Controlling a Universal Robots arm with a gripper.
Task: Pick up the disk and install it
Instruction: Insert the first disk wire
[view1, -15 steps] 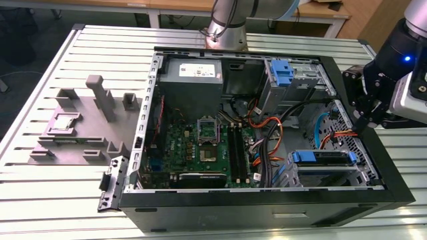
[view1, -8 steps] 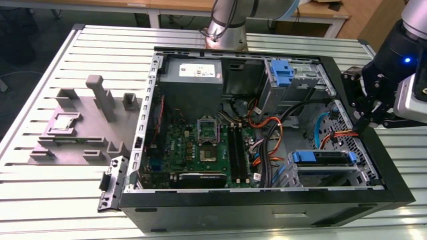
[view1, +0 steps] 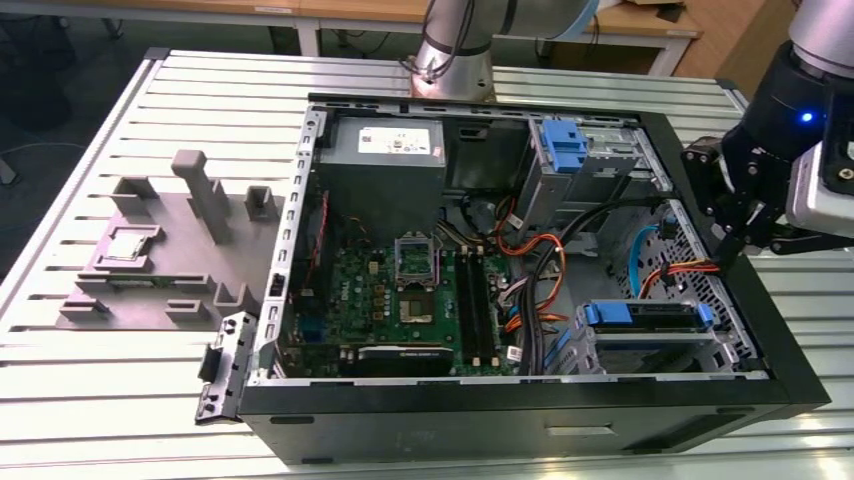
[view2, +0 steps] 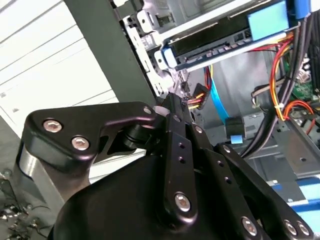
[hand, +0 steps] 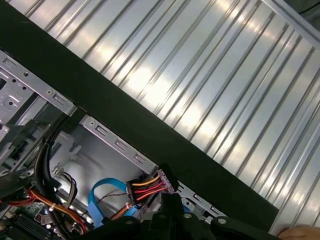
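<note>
Blue plastic rims the disk (view1: 650, 316), lying flat at the metal drive cage (view1: 657, 352) in a corner of the open computer case (view1: 534, 425), at the exterior view's right. Whether it is fully home in its slot, I can't tell. Over the case's side wall hangs the claw (view1: 733, 252), fingers pressed together on nothing, its tip right beside a plug (hand: 150, 186) with red, yellow and black wires. There's the hazard, I'd say: a push down or sideways could hook those wires or the blue ribbon cable (hand: 99, 196), or knock the wall.
</note>
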